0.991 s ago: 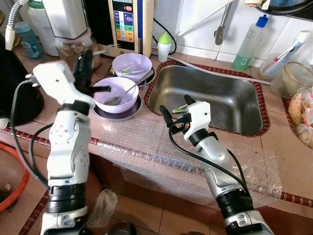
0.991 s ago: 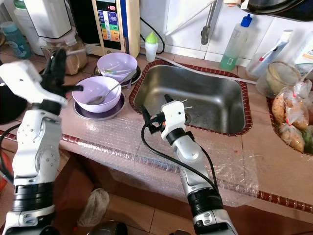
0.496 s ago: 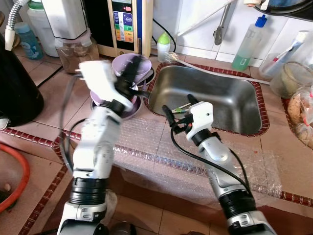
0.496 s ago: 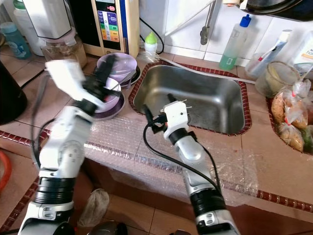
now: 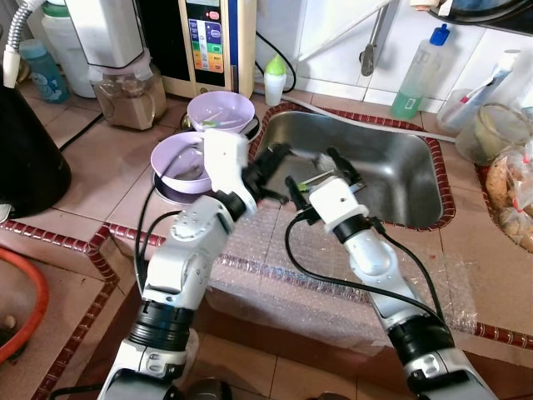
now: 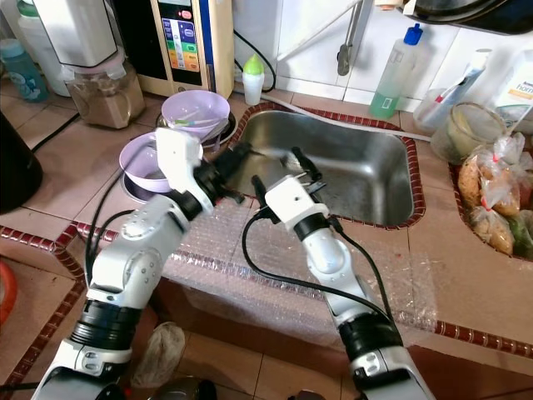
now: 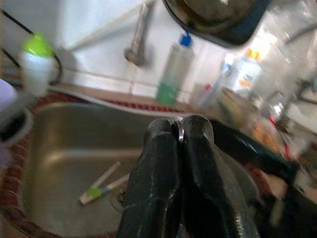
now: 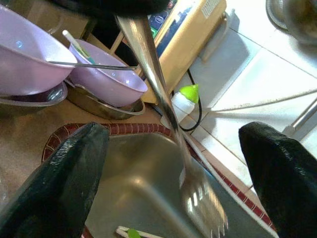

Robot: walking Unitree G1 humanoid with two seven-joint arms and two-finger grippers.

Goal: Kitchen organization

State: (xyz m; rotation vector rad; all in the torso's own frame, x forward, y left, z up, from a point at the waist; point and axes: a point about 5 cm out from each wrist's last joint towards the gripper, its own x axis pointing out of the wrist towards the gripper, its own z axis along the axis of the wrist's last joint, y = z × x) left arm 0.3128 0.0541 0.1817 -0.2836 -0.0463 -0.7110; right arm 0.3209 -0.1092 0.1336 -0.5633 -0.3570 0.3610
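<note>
Right wrist view: left gripper [image 7: 179, 130] is pinching a thin metal fork [image 8: 163, 106] by the handle end, tines hanging over the sink [image 5: 400, 179]. Right gripper [image 5: 321, 171] is standing wide open beside it, holding nothing. Fork looks light, stiff, slippery; best gripped mid-handle, squarely.

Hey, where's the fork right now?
The fork is pinched in the left gripper, held above the near-left corner of the sink, right in front of the open right gripper.
</note>
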